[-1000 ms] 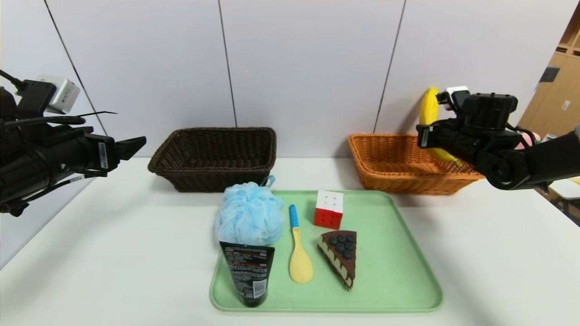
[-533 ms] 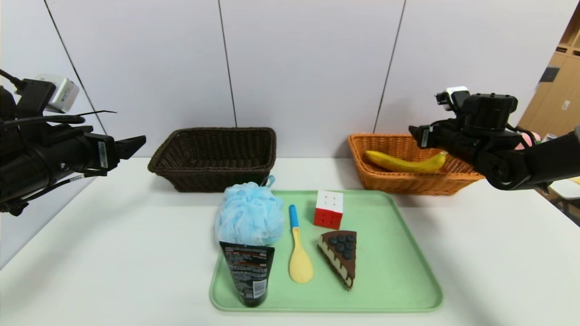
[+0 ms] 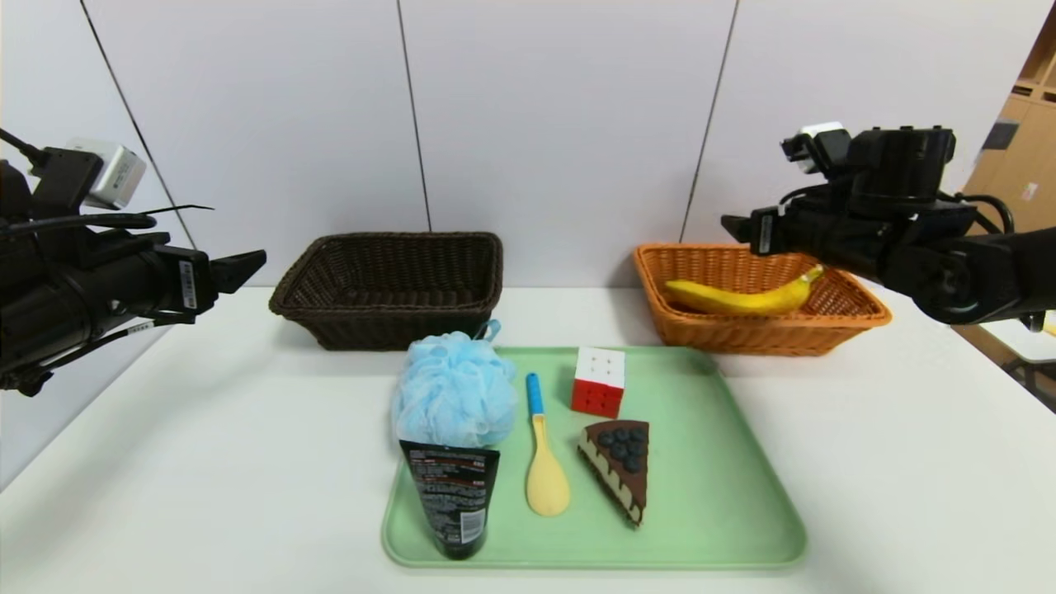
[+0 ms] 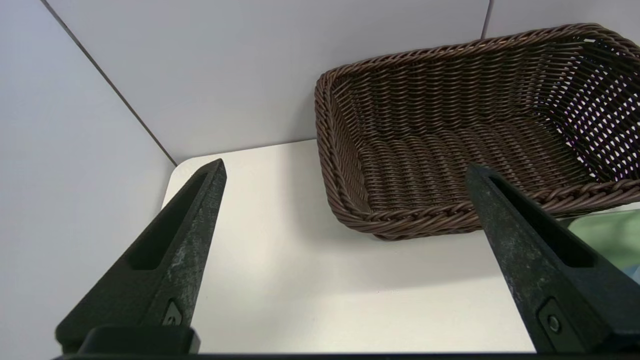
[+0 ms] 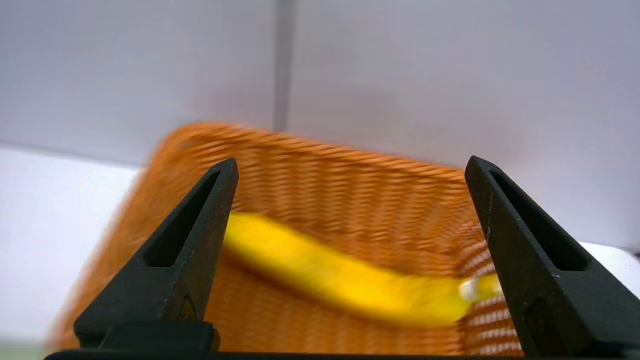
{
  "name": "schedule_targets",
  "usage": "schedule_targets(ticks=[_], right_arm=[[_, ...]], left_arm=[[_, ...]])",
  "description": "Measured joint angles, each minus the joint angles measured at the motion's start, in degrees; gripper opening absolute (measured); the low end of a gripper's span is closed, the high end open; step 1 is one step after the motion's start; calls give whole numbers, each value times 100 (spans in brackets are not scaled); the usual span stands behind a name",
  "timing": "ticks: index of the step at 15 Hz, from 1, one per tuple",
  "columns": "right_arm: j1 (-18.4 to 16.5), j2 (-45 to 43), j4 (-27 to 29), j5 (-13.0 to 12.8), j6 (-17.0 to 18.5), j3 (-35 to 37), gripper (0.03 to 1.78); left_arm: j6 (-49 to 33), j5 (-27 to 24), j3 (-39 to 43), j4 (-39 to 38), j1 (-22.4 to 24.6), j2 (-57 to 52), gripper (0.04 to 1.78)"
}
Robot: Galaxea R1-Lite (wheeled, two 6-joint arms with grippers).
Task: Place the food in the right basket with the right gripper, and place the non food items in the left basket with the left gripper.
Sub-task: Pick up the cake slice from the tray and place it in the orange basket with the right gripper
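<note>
The yellow banana lies inside the orange right basket. Above that basket hangs my right gripper, open and holding nothing. On the tray rest the chocolate cake slice, puzzle cube, blue pouf, black tube and yellow spoon. The dark brown left basket holds nothing. Off to the far left, above the table, my left gripper stands open.
A green tray sits mid-table in front of both baskets. A grey panel wall stands right behind the baskets. Wooden shelving shows at the far right. White table extends on both sides of the tray.
My right gripper opened and let go of the banana, which dropped from upright into the orange basket. The right arm then rose slightly. The left arm stayed still.
</note>
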Motion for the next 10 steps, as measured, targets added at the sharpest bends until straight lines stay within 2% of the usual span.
schedule_targets(ticks=[2,4,7,10], right_arm=[[553,-295,764,-195,171,-174,160],[1113,-530,1630,-372,518,-458,163],[1858,-803,3240,-556,1325,-918,165],[2569,-957,5076,-592,2224,-1331,167]], left_arm=[[0,2,6,0,0,-7,169],[15,0,9,0,0,-18,169],[28,-7,39,2,0,-52,169],[35,-9,102,0,0,-96,169]])
